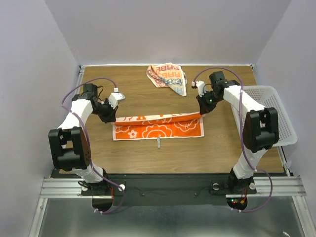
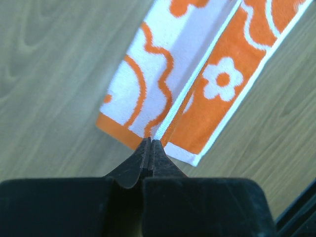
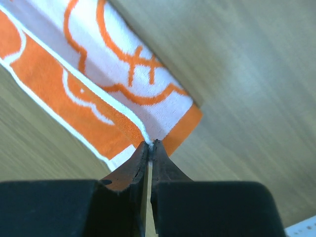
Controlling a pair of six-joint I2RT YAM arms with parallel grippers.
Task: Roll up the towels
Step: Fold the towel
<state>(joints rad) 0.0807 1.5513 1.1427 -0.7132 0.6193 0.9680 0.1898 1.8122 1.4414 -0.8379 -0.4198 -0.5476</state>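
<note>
Flat towel lies mid-table, orange with white flower outlines and a white hem. Its far long edge is turned over toward the near side, showing a white reverse with orange outlines. Left gripper has its jaws pinched tight on the left end of that fold. Right gripper is nipped just as narrow on the right end. The fold runs straight between them. A second towel sits crumpled near the far edge, well apart. A small metal piece lies just beside the near hem. Bare table stretches toward the bases, and a basket hugs the right edge.
</note>
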